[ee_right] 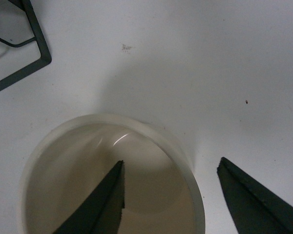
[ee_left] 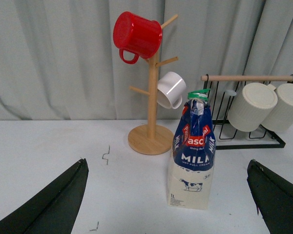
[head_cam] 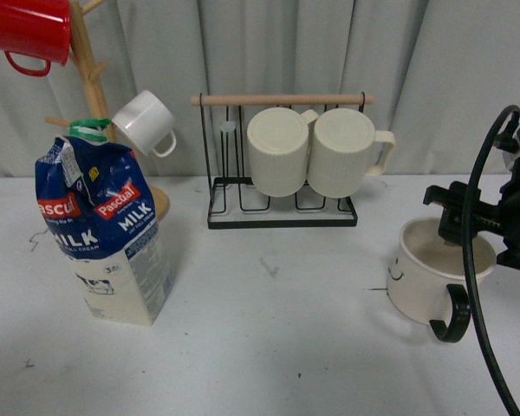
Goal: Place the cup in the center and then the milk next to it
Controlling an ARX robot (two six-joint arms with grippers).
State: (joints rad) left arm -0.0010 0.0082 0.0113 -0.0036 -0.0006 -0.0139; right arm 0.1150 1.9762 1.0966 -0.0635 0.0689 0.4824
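The cup [head_cam: 425, 282], cream-white with a black C-shaped handle [head_cam: 451, 314] and a small black face on its side, stands upright at the right of the table. My right gripper [head_cam: 464, 227] is partly open and closing, astride its right wall. In the right wrist view one finger [ee_right: 101, 204] is over the cup's inside [ee_right: 151, 190] and the other finger is outside the wall, so the rim [ee_right: 188, 165] lies between them. The milk [head_cam: 104, 230] stands at the left, with a blue top and green cap. My left gripper [ee_left: 168, 200] is open, facing the milk [ee_left: 193, 156] from a distance.
A black wire rack [head_cam: 282, 212] holds two ribbed cream mugs [head_cam: 316, 160] at the back centre. A wooden mug tree [head_cam: 87, 52] behind the milk carries a red mug [head_cam: 30, 30] and a small white cup [head_cam: 146, 121]. Grey curtain behind. A black cable [head_cam: 477, 295] hangs at the right.
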